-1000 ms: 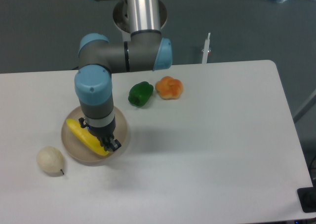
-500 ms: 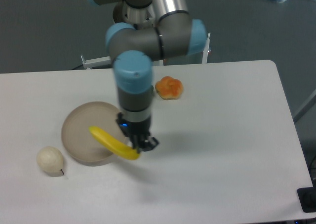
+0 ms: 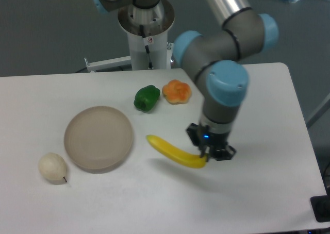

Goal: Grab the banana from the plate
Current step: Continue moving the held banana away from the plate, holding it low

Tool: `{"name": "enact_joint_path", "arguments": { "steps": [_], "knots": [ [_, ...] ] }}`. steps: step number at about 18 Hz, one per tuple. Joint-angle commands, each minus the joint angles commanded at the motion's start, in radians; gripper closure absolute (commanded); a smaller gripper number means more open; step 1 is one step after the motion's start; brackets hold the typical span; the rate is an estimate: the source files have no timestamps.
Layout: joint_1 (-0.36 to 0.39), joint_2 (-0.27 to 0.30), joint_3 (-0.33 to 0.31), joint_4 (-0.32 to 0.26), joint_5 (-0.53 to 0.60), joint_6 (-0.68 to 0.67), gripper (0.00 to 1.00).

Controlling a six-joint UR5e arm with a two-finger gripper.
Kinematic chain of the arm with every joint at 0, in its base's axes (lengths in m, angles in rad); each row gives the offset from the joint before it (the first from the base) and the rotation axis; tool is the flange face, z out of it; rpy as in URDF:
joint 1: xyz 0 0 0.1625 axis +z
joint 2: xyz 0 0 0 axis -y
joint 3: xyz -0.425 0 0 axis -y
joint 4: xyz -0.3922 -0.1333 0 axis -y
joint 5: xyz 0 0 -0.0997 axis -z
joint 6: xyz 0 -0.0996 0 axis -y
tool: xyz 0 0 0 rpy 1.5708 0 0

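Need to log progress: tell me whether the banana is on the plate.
Off: the banana, gripper holding it, is right of the plate.

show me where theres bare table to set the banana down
Bare patches: the front strip of the table below the plate and banana, and the right side past the gripper. Crowded: pear by the plate, pepper beside the orange fruit.

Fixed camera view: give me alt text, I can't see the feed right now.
The tool grips one end of the curved yellow banana, clear of the empty round beige plate to its left. A cream pear, green pepper and orange fruit sit untouched.
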Motion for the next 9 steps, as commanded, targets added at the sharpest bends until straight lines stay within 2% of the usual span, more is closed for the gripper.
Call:
{"name": "enact_joint_path", "arguments": {
  "steps": [3, 9],
  "knots": [
    [0.006, -0.035, 0.031, -0.009, 0.020, 0.078, 0.99],
    [0.011, -0.072, 0.078, -0.005, 0.034, 0.089, 1.00]
  ]
}}
